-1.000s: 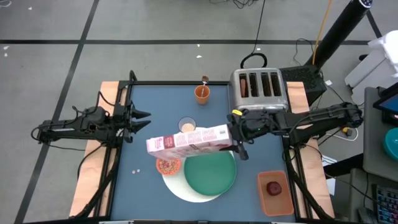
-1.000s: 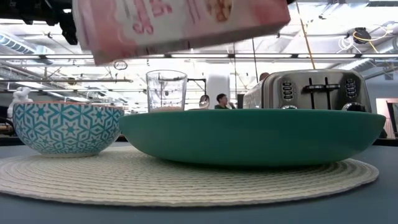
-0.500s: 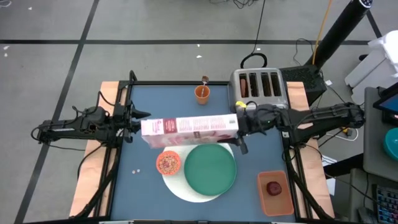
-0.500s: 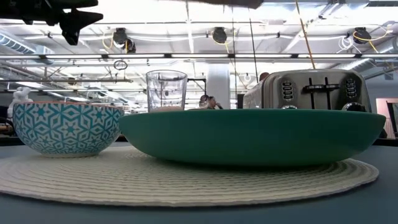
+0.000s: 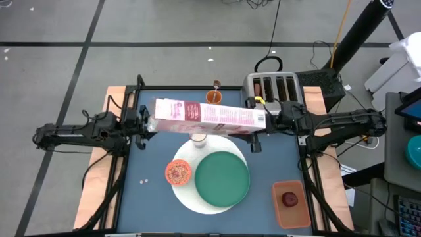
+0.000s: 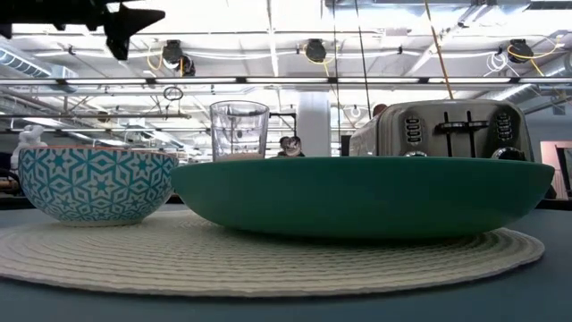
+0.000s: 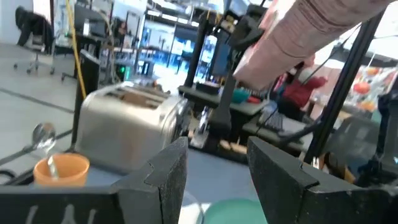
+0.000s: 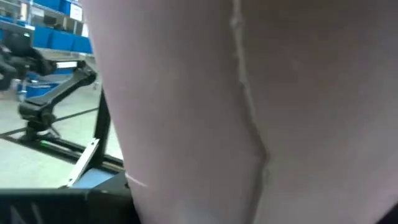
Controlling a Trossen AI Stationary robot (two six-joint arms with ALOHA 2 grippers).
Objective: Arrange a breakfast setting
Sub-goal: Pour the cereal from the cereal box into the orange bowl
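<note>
My right gripper is shut on the pink cereal box, which hangs lengthwise high over the table's middle. The box fills the right wrist view. My left gripper is open just off the box's left end and lower, touching nothing. The glass of milk stands partly under the box. The cereal-filled bowl and the green plate rest on the white mat. The spoon stands in an orange cup. The dark red fruit lies in the orange tray. No bagel shows. My right gripper holds the cereal box by its right end, with the fingers coming level from the table's right, along the box's length. The box is lifted clear of everything and lies about level, its left end turned slightly toward the far edge. The box hides the fingertips.
The silver toaster stands at the far right, close behind my right gripper. The orange tray sits at the near right. Bare blue table shows at the near left. A person shows far off in the room.
My right gripper has carried the cereal box up and toward the far edge, out of the low view's top. The box has turned from slanting over the bowl to lying over the glass, with its left end farther back. My left gripper has moved slightly toward the box's left end.
</note>
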